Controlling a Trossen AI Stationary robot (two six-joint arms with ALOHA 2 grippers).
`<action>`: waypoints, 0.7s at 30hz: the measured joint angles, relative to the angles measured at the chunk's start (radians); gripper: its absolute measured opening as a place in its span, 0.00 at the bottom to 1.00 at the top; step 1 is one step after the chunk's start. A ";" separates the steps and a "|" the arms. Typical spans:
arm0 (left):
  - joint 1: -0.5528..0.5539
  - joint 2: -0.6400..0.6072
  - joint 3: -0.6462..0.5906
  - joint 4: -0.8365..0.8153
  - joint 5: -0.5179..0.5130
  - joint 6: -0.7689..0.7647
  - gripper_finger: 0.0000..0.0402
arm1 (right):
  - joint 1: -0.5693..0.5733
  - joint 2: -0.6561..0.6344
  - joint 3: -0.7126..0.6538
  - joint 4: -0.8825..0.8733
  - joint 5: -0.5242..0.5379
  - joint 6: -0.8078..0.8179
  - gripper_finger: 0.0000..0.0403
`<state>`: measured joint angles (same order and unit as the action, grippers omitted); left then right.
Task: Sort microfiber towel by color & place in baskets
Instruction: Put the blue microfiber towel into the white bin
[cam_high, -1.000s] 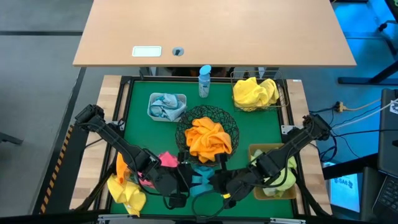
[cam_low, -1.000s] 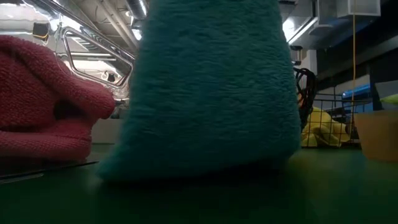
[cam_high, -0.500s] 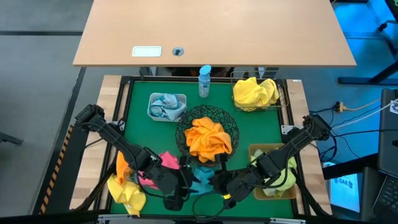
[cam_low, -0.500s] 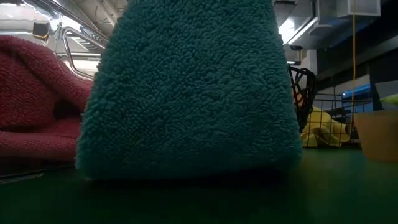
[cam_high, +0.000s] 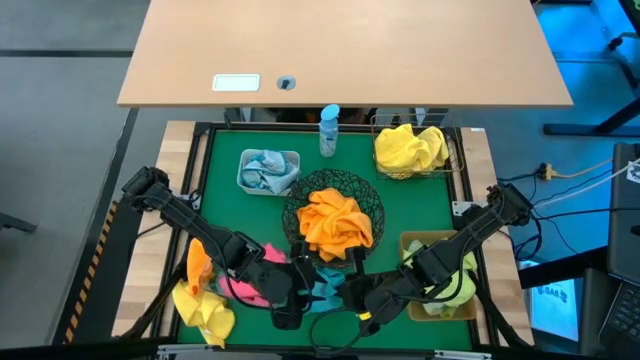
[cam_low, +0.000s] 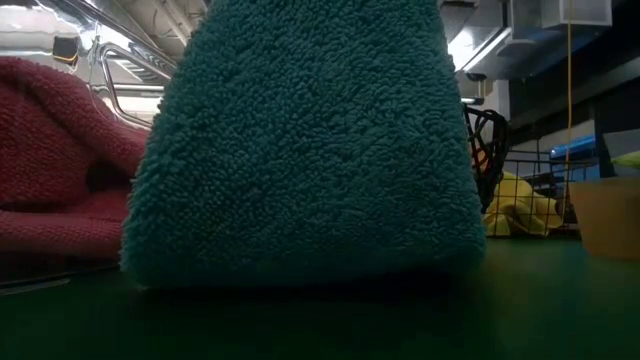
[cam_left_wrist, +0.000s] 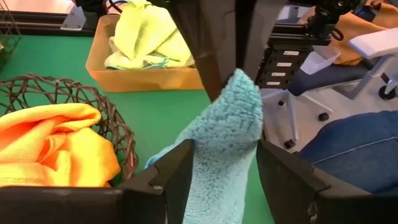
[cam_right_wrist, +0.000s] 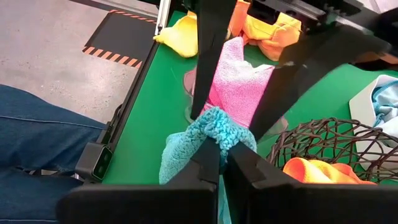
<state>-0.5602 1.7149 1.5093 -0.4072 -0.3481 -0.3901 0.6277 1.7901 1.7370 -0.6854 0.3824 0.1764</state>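
Note:
A teal microfiber towel (cam_high: 322, 286) stands bunched up near the table's near edge; it fills the low view (cam_low: 300, 150). My right gripper (cam_right_wrist: 222, 158) is shut on it. My left gripper (cam_left_wrist: 224, 152) is open, with one finger on each side of the same towel (cam_left_wrist: 224, 143); whether they touch it I cannot tell. A pink towel (cam_high: 250, 272) lies just left of it, under the left arm. An orange towel (cam_high: 335, 222) sits in the round black wire bowl (cam_high: 372, 200). My right gripper pinches a bunched fold at the teal towel's upper end (cam_right_wrist: 214, 127) between its two fingers, coming at a downward slant from the table's right side. The towel is held up there, and its lower edge (cam_low: 300, 272) rests on the green mat.
The square wire basket (cam_high: 450, 165) holds yellow towels, the white tub (cam_high: 243, 175) light blue ones, and the tan bin (cam_high: 412, 245) yellow-green ones. A clear tray (cam_high: 190, 300) at the near left holds the pink towel; yellow and orange towels lie beside it. A blue-capped bottle (cam_high: 329, 130) stands at the far edge.
My left gripper has moved a little toward the table's right, closing in on the teal towel. The towel's lower part has spread wider over the mat, while its upper end has stayed in my right gripper.

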 joint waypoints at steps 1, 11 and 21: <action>0.000 0.000 0.000 -0.001 0.000 0.000 0.43 | 0.000 0.000 0.000 0.000 0.000 0.000 0.02; 0.006 0.009 0.000 0.002 -0.014 0.000 0.58 | 0.000 0.000 0.000 0.021 0.000 -0.003 0.02; 0.006 0.009 0.000 0.001 -0.020 0.008 0.54 | 0.000 -0.023 0.000 0.098 0.075 -0.082 0.02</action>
<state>-0.5537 1.7237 1.5089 -0.4064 -0.3681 -0.3817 0.6277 1.7671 1.7367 -0.5872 0.4576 0.0948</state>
